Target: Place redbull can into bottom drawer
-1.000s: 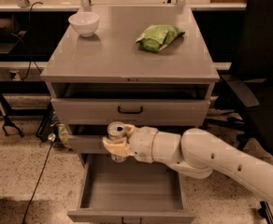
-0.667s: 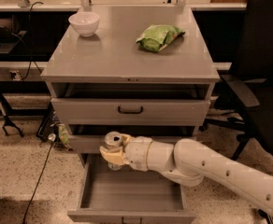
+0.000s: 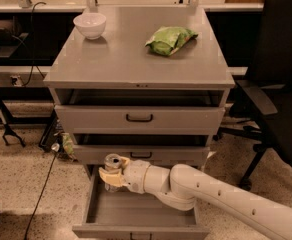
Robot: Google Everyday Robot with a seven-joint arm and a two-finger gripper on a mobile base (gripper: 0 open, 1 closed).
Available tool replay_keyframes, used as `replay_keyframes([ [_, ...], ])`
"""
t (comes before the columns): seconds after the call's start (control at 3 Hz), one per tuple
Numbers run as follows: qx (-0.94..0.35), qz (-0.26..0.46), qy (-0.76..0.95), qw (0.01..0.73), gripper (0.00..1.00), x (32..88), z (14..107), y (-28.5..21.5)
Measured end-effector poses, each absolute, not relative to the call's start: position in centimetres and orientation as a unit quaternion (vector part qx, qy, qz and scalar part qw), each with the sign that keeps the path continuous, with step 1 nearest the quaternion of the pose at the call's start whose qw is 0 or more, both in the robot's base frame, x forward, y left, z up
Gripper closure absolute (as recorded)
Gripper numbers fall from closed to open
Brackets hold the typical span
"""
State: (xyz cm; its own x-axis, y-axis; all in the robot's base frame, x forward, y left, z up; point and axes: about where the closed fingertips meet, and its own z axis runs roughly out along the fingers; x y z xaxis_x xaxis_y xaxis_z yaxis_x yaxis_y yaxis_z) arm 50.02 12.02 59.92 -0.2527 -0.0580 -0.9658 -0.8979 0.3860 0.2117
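The redbull can (image 3: pixel 112 165) is a slim silver can with a pull-tab top, held upright in my gripper (image 3: pixel 112 176). The gripper's cream fingers (image 3: pixel 106 176) are shut around the can's body. It hangs over the back left part of the bottom drawer (image 3: pixel 136 215), which is pulled open as a wide grey tray with a small dark handle at its front edge. The can's lower end dips below the middle drawer's front and sits just inside the drawer opening. My white arm reaches in from the lower right.
The grey cabinet has two shallower drawers (image 3: pixel 139 117) above, slightly open. A white bowl (image 3: pixel 90 25) and a green bag (image 3: pixel 170 39) rest on the cabinet top. A black office chair (image 3: pixel 278 94) stands at the right. Cables and a stand lie at the left.
My gripper has carried the can leftward and lower, from in front of the middle drawer down into the bottom drawer's opening.
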Motion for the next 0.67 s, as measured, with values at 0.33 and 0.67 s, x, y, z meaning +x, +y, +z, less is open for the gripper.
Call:
replay_keyframes([
  [0.33, -0.352, 0.429, 0.670, 0.493, 1.00, 49.9, 59.4, 12.2],
  [0.67, -0.376, 0.405, 0.660, 0.508, 1.00, 51.4, 58.0, 13.4],
])
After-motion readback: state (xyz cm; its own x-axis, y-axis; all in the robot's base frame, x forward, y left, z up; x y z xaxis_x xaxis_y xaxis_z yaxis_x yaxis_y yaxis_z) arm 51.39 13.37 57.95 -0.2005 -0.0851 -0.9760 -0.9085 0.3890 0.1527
